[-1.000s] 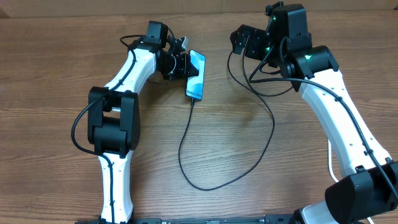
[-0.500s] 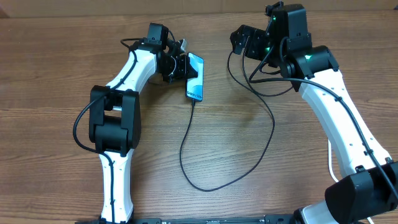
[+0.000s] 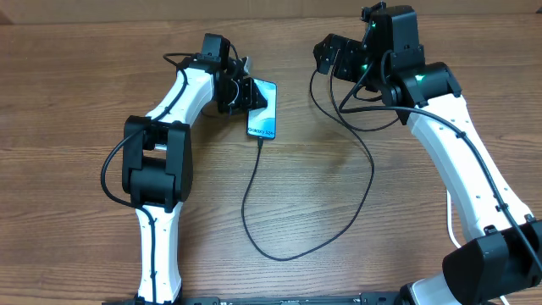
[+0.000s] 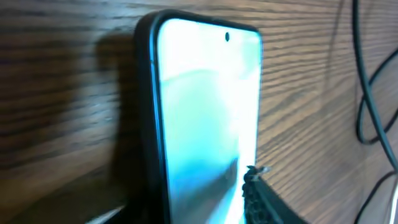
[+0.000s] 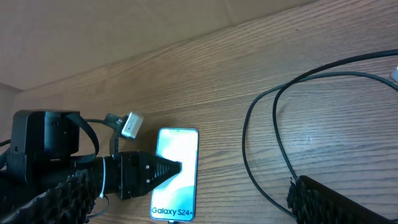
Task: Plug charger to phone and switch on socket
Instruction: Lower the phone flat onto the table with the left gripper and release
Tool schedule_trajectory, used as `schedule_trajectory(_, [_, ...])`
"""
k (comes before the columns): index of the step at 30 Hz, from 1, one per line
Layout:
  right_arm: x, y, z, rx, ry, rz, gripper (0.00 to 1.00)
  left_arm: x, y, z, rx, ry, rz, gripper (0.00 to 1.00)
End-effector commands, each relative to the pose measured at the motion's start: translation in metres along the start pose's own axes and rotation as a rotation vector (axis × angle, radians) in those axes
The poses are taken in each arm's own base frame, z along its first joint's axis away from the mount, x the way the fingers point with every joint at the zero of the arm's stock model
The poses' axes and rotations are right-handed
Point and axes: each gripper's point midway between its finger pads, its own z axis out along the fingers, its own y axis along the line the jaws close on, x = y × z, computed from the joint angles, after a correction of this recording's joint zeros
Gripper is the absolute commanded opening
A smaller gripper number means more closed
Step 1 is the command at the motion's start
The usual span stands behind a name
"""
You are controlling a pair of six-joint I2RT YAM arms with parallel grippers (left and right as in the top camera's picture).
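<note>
The left gripper (image 3: 244, 93) sits at the edge of the phone (image 3: 263, 112) on the table (image 3: 68, 85), its grip impossible to tell, while the right gripper (image 3: 326, 54) hangs wide open.

— How is the light over the table (image 3: 339, 212)?
— Even and soft from above, with only faint shadows under the arms (image 3: 157, 165); the overhead view is sharp
— And the wrist views?
— The left one is blurred all over: the phone (image 4: 205, 118) screen glares nearly white, with a dark shadow at its left. The right one is clear enough to read the screen's text
</note>
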Motion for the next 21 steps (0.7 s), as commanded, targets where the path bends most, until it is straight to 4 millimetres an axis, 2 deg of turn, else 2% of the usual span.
schedule_trajectory(1, [-0.007, 0.002, -0.003, 0.001, -0.018, 0.000, 1.00, 0.003, 0.013, 0.004, -0.054, 0.008, -0.014, 0.38])
schedule_trajectory(21, [-0.002, 0.000, -0.003, 0.013, 0.002, 0.000, 1.00, 0.010, 0.039, 0.000, -0.202, 0.022, -0.037, 0.40])
